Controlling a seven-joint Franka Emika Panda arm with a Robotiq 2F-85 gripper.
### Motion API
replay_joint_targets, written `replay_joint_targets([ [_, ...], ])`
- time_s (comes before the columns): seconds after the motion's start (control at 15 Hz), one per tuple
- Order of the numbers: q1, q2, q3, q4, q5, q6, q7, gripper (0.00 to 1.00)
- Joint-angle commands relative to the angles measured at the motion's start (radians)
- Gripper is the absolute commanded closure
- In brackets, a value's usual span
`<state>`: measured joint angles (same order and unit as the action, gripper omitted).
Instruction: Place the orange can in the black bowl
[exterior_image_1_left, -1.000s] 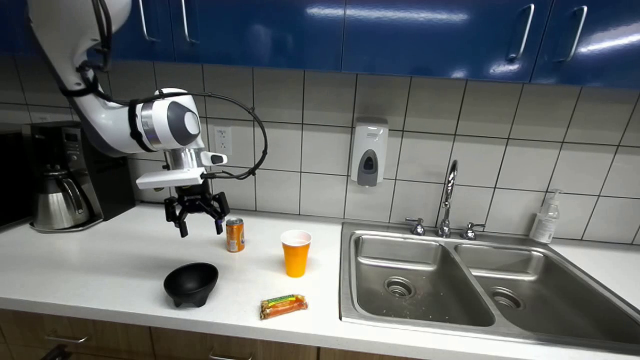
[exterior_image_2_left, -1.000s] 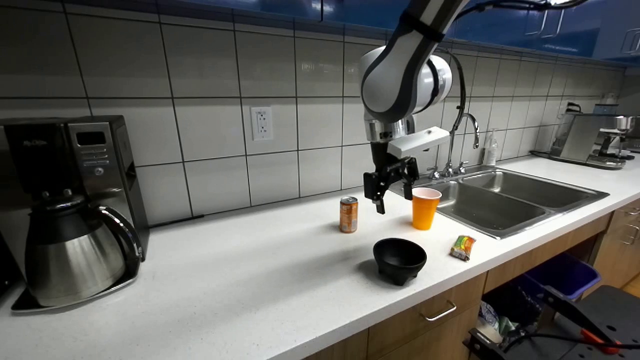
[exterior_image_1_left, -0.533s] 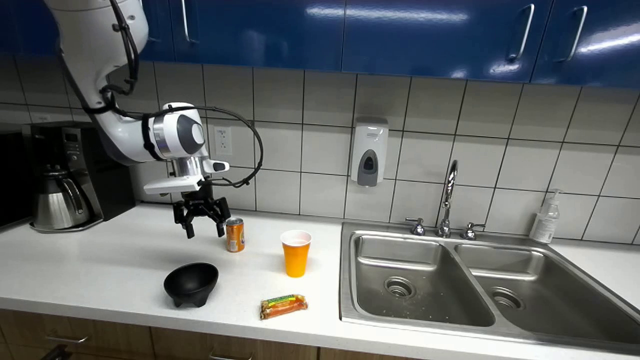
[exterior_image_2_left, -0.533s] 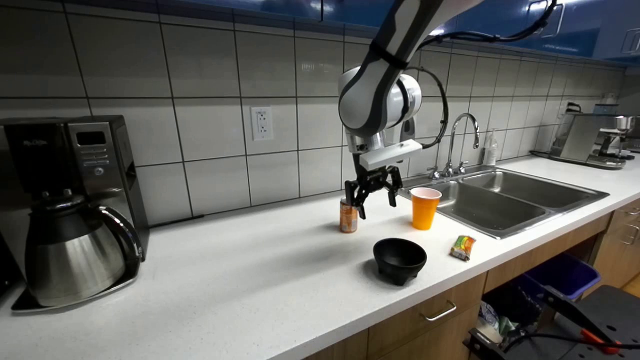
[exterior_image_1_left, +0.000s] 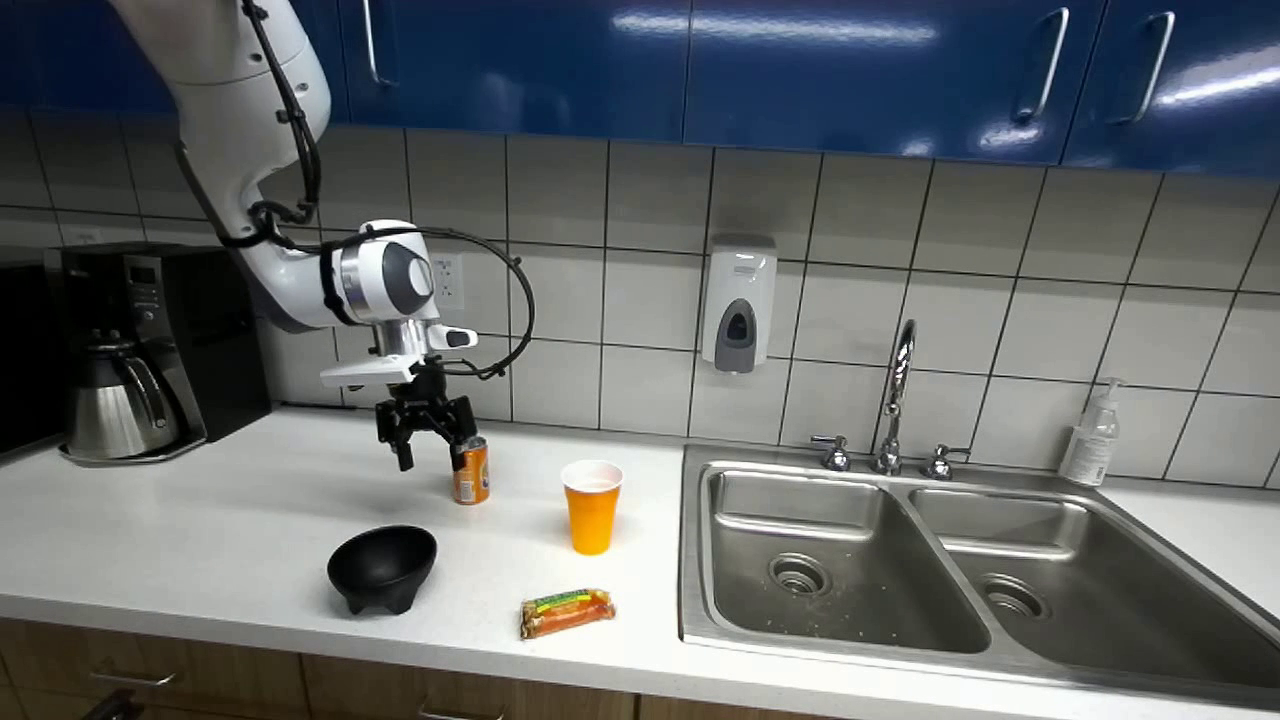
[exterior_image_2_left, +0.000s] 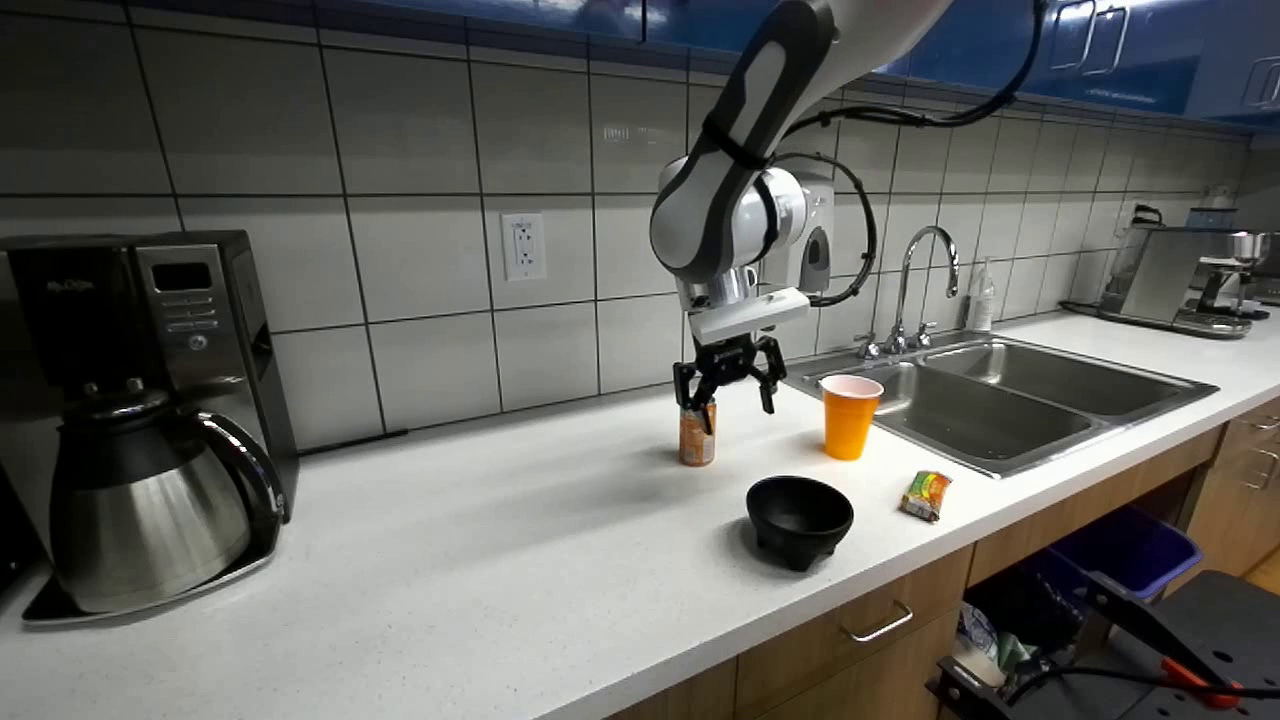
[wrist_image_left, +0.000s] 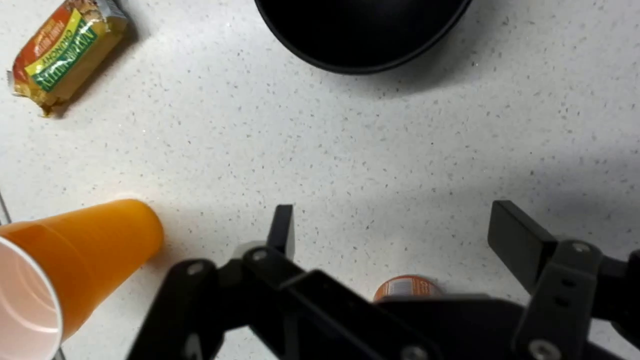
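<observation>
The orange can (exterior_image_1_left: 474, 478) stands upright on the counter near the wall; it also shows in an exterior view (exterior_image_2_left: 696, 444). My gripper (exterior_image_1_left: 432, 462) is open and empty, with its fingers pointing down, at the height of the can's upper part. One finger covers part of the can in both exterior views (exterior_image_2_left: 738, 416); I cannot tell whether it touches. In the wrist view, the can (wrist_image_left: 406, 286) peeks out below the gap between the fingertips (wrist_image_left: 392, 220), mostly hidden by the gripper body. The black bowl (exterior_image_1_left: 382, 568) stands near the counter's front edge, also seen at the wrist view's top (wrist_image_left: 360, 35).
An orange cup (exterior_image_1_left: 592, 512) stands beside the can on the sink side. A snack bar (exterior_image_1_left: 567, 613) lies near the front edge. The steel sink (exterior_image_1_left: 697, 560) is beyond them. A coffee maker (exterior_image_2_left: 160, 440) stands at the opposite end. The tiled wall (exterior_image_2_left: 540, 350) is behind the can.
The gripper has moved back toward the wall and the can, rightward in an exterior view and leftward in an exterior view. It stays open. The can, bowl, cup and bar have not moved.
</observation>
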<state>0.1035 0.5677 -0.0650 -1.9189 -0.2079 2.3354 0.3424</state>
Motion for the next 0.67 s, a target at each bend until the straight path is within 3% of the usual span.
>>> replay_joint_targets([
  [0.0, 0.018, 0.064, -0.012, 0.121, 0.036, -0.069, 0.03, 0.0],
  [0.6, 0.027, 0.196, -0.02, 0.317, 0.089, -0.153, 0.07, 0.0],
])
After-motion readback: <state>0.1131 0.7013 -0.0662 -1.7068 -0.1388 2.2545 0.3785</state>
